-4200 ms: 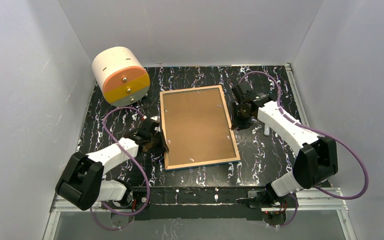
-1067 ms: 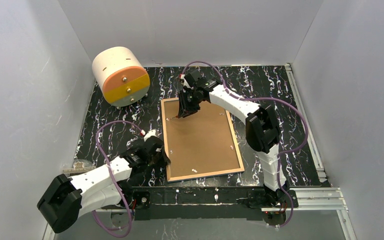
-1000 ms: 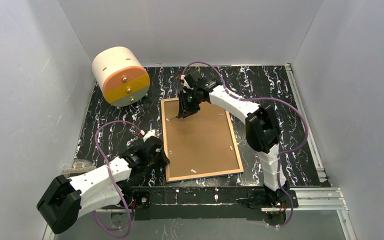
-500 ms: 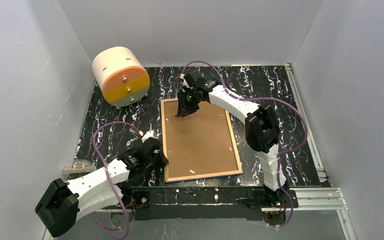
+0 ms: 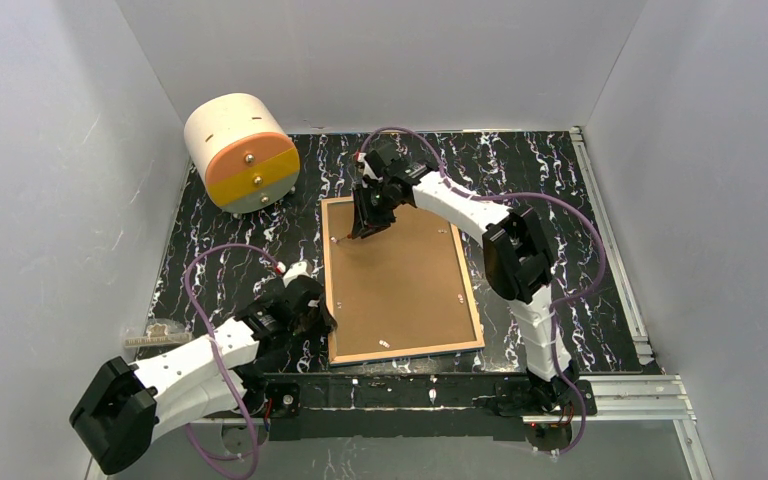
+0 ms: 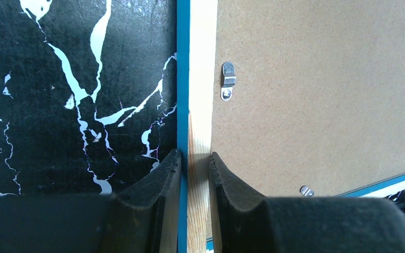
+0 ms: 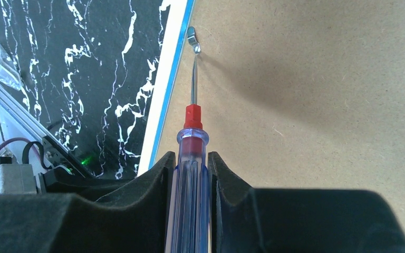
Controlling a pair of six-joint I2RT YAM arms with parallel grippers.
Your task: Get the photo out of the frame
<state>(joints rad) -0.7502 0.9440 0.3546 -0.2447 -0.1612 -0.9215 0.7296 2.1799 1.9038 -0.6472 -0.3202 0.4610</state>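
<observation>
On the black marbled table [image 5: 560, 160], in its middle, the frame [image 6: 201, 63] is lying face down, showing us only its pale wooden reverse inside a thin blue rim. A brown backing board [image 5: 400, 280] is filling it, so the photo is not showing; we are judging that it is lying under this board. We are clamping the left gripper [image 6: 194, 158] on the left rail of the frame, close to the near corner, one finger on each side. We are clamping the right gripper [image 7: 191, 158] on a screwdriver [image 7: 192, 142] with a clear handle and red collar, and its tip is touching a metal clip [image 7: 192, 37] by the far left corner.

We are expecting the frame to be light and stiff, and to slide easily on the smooth table, so holding the rail is making sense. The photo, we are thinking, is thin, light and easy to crease or mark; we are advising to take it by a bare edge or corner, only once the board is out. Whether glass is lying beneath, we cannot tell.

We are counting one frame, one backing board, one screwdriver, one white drum-shaped box [image 5: 240, 150] at the far left, and at least four clips in the top view; others may be hidden.
</observation>
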